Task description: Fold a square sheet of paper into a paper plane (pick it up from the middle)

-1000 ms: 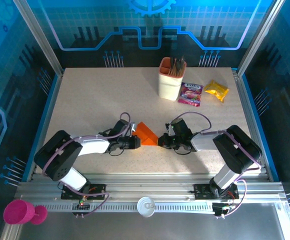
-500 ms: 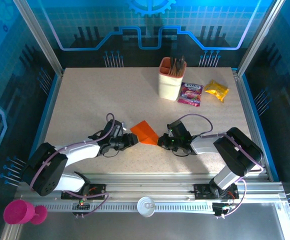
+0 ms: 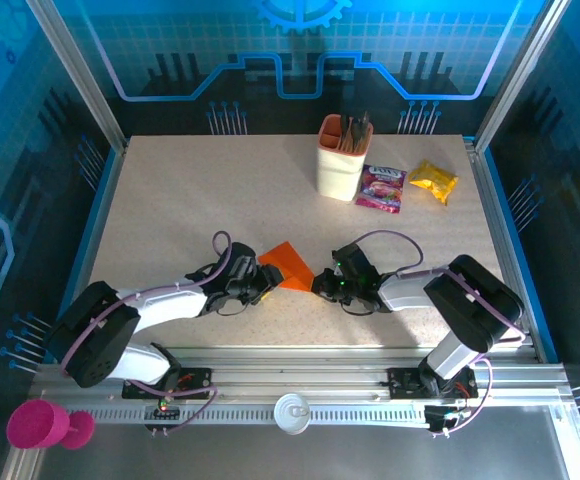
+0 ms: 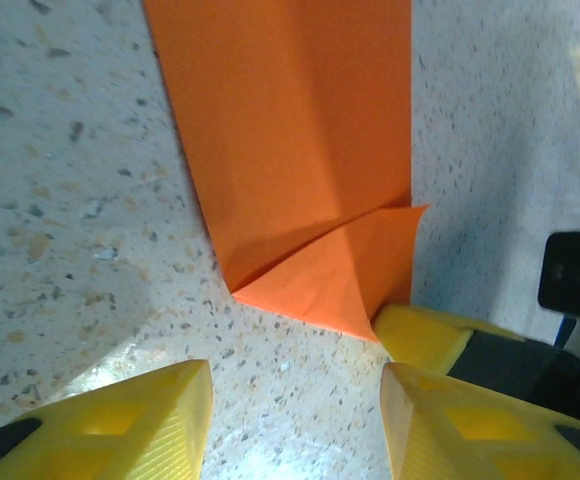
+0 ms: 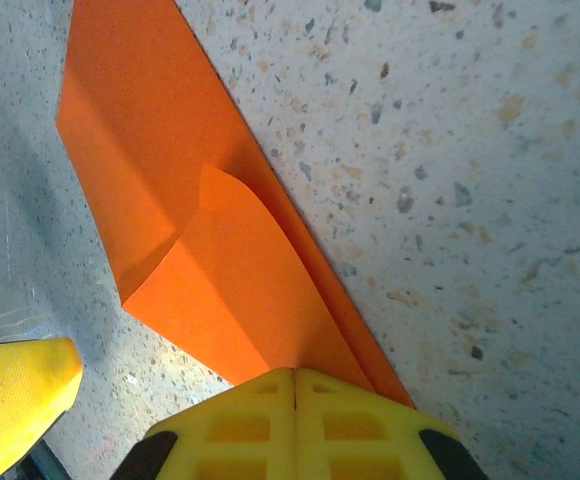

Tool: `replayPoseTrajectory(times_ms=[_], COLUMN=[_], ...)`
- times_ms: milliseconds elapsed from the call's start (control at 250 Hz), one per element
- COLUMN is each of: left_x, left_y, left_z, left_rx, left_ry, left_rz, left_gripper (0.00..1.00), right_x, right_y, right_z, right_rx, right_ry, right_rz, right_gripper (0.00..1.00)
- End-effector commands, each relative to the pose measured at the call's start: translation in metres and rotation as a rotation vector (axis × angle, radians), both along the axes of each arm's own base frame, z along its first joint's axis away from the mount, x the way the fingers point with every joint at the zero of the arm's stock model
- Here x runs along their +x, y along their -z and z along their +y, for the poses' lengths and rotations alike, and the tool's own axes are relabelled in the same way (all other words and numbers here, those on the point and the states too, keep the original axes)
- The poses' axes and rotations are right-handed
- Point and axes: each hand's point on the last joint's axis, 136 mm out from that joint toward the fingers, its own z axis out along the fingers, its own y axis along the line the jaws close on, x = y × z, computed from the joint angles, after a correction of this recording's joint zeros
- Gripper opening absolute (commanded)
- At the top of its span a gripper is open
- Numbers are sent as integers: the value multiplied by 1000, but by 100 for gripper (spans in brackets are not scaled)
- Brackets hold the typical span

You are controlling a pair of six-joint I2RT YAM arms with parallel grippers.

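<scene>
As right jaws clamp paper [image 5: 220, 260], left jaws parted; top view, cup [image 3: 342, 165]

Enclosed bench, blue-lit.
Speckled beige table [image 3: 190, 200] inside aluminium frame posts [image 3: 82, 75]; translucent blue patterned panels [image 3: 170, 50] behind.

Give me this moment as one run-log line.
left fingers: open, short of orange sheet | right fingers: shut on orange sheet corner | orange sheet: creased, on table
</scene>
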Motion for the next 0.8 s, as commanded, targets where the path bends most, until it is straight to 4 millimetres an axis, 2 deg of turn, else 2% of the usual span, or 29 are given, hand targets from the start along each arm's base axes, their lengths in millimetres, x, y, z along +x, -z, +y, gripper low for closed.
replayPoseTrajectory(times_ms=[0,276,795], left_x=[10,25,35], left_y=[4,12,15], left_z=[5,-9,-15], left_rx=[22,14,15], left_ry=[-94,-97,-102], left_rz=[29,44,43], left_gripper=[49,46,38], right_x=[-52,-58,-55], right_y=[59,69,67], right_z=[-30,-31,-29], right_rx=[-170,-165,-152], right_ry=[-18,-21,-30], right_rz=[210,241,219], right_gripper=[0,0,0])
